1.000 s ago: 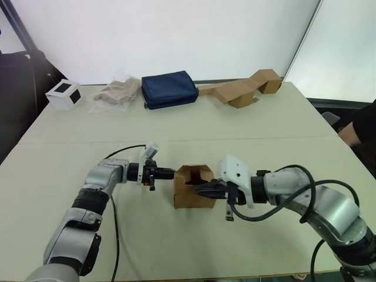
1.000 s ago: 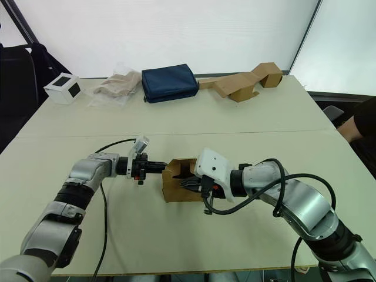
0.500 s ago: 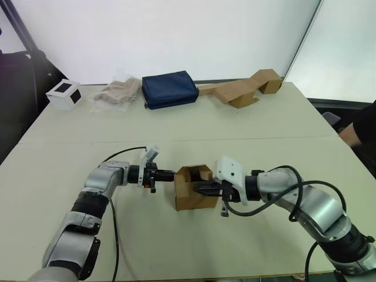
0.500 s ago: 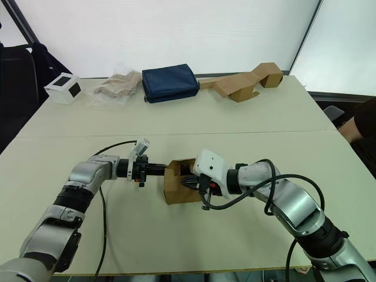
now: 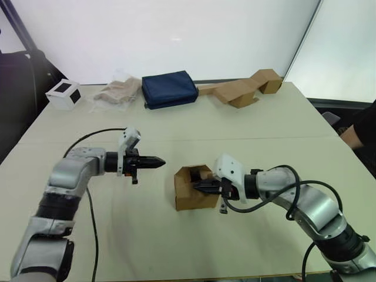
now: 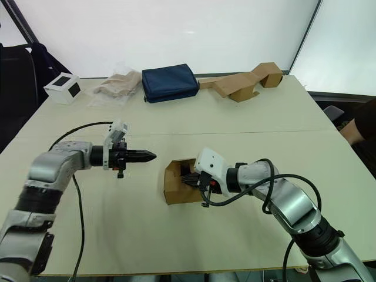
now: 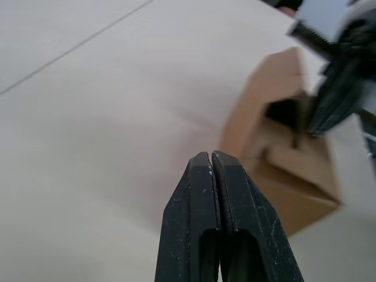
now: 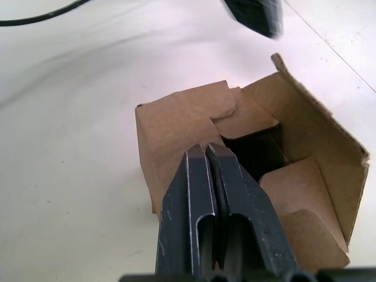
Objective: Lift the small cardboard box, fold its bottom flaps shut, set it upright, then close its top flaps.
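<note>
Pale bench (image 5: pixel 247 126) under a plain white wall, with clutter along the far edge: a white cube (image 5: pixel 63 94), a crumpled bag (image 5: pixel 117 91), a navy pouch (image 5: pixel 169 89) and a long folded cardboard piece (image 5: pixel 244 89). The small cardboard box (image 5: pixel 192 189) sits near the front middle, open end up, flaps only partly tucked in. The right pincer (image 5: pixel 198 186) is pressed together with nothing between its fingers, tip poked into the open mouth against an inner flap. The left pincer (image 5: pixel 160 160) is also closed and empty, hanging above the bench a bit off the box's left side, not touching it. My read is that the flaps are being poked shut with closed fingertips rather than gripped, which is fine, but the box is light and will probably skid or tip if only one side pushes. If it were me I'd bring the left one in against the outer wall to brace it while the right one presses down near the crease instead of the free edge, so the flap folds instead of buckling. Short flaps first, long ones over them.
</note>
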Controlling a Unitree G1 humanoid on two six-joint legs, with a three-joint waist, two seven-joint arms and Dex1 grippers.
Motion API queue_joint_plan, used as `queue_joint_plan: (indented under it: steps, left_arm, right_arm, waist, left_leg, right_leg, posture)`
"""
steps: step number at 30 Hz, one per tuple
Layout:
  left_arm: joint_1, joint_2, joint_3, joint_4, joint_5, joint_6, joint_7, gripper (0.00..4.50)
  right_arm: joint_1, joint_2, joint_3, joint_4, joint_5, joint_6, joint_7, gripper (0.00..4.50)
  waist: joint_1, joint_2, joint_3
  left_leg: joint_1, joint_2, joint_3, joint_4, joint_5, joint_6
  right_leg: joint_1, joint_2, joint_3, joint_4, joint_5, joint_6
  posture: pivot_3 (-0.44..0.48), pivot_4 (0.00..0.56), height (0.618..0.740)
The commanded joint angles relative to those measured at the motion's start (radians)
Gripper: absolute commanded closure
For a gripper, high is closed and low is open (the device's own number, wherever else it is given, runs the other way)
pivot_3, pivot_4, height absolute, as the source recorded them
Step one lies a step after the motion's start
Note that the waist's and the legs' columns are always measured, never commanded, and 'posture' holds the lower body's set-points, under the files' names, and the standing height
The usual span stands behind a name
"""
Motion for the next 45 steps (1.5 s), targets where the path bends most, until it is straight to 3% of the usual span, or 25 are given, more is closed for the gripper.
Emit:
queue_joint_plan:
  steps: [1,10,25,28,30,33,38,45]
  left_arm:
    - [0.023,0.04,0.031,-0.146,-0.088,0.08,0.001,4.48]
    - [0.095,0.011,-0.026,-0.267,-0.108,0.097,0.094,4.48]
    - [0.115,-0.005,-0.108,-0.226,-0.077,0.022,0.102,4.48]
    - [0.109,-0.008,-0.109,-0.219,-0.077,0.02,0.102,4.48]
    - [0.105,-0.013,-0.109,-0.212,-0.077,0.019,0.104,4.48]
    - [0.102,-0.017,-0.109,-0.208,-0.077,0.018,0.106,4.48]
    - [0.101,-0.016,-0.117,-0.196,-0.064,0.01,0.104,4.48]
    - [0.104,-0.018,-0.103,-0.217,-0.092,0.029,0.107,4.48]
  right_arm:
    - [0.001,0.005,-0.023,-0.006,-0.002,-0.027,0.009,4.5]
    - [-0.016,0.012,-0.003,0.028,-0.035,-0.056,0.025,4.5]
    - [-0.019,0.025,-0.031,0.013,-0.035,-0.055,0.028,4.5]
    - [-0.035,0.06,-0.104,0.001,0.051,-0.025,0.028,4.5]
    - [-0.074,0.122,-0.225,-0.004,0.23,0.065,0.004,4.5]
    - [-0.113,0.129,-0.282,0.013,0.279,0.1,-0.01,4.5]
    - [-0.162,0.102,-0.188,0.105,0.112,0.056,-0.083,4.5]
    - [-0.159,0.066,-0.039,0.149,-0.019,0.009,-0.052,4.5]
  waist:
    - [0.001,0.0,0.0]
    - [0.001,0.0,0.0]
    - [0.001,0.0,0.0]
    - [-0.001,0.0,0.0]
    - [-0.001,0.0,0.0]
    - [0.0,0.0,0.0]
    - [0.0,0.0,0.0]
    - [-0.002,0.0,0.0]
  left_leg:
    - [0.0,0.0,0.0,0.0,0.0,0.0]
    - [0.0,-0.001,0.0,0.0,0.0,0.0]
    - [0.0,0.0,0.0,0.0,0.0,0.0]
    - [0.0,0.0,0.0,0.0,0.0,0.0]
    - [0.0,0.0,0.0,0.0,0.0,0.0]
    - [0.0,0.0,0.0,0.0,0.0,0.0]
    - [0.0,0.0,0.0,0.0,0.0,0.0]
    - [0.0,0.0,0.0,0.0,0.0,0.0]
  right_leg:
    - [0.0,0.0,0.0,0.0,0.0,0.0]
    - [0.0,0.0,-0.001,0.0,0.0,0.0]
    - [0.0,0.003,-0.001,0.0,0.0,0.0]
    - [0.0,0.003,-0.001,0.0,0.0,0.0]
    - [0.0,0.003,-0.001,0.0,0.0,0.0]
    - [0.0,0.003,0.0,0.0,0.0,0.0]
    - [0.0,0.003,0.0,-0.001,0.0,0.0]
    - [0.0,0.003,0.0,0.0,0.0,0.0]
  posture:
    - [0.0,0.15,0.74]
    - [0.0,0.15,0.74]
    - [0.0,0.15,0.74]
    - [0.0,0.15,0.74]
    - [0.0,0.15,0.74]
    - [0.0,0.15,0.74]
    - [0.0,0.15,0.74]
    - [0.0,0.15,0.74]
